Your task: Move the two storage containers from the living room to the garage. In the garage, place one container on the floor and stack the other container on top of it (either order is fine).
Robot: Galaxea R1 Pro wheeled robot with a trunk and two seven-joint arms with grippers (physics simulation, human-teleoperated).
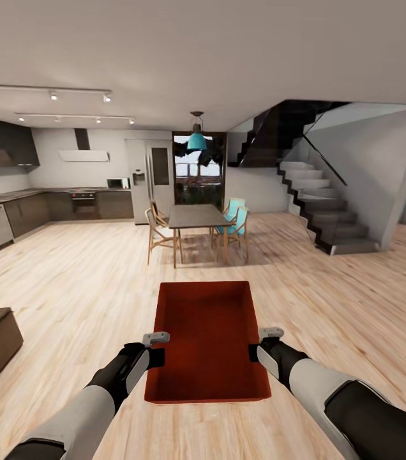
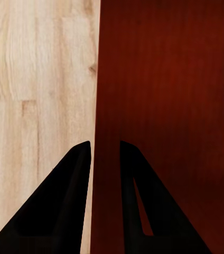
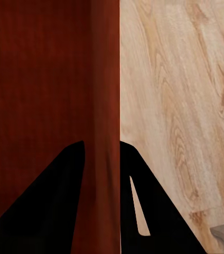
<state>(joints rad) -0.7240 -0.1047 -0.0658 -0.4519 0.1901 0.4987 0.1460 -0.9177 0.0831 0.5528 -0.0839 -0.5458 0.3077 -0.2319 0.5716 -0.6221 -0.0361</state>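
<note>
A: Left gripper (image 1: 157,356) status?
B: Clamped on the bin (image 1: 207,338) at its left wall; in the left wrist view one finger (image 2: 64,201) sits outside the wall and one inside.
A: Bin position?
B: Held level between both grippers, above the wood floor (image 1: 75,287), open side up.
A: Right gripper (image 1: 255,352) status?
B: Clamped on the bin's right wall, fingers (image 3: 54,201) either side of it.
A: Beyond the grippers?
B: A dining table (image 1: 196,217) with chairs stands well ahead; stairs (image 1: 324,211) rise ahead to the right.
</note>
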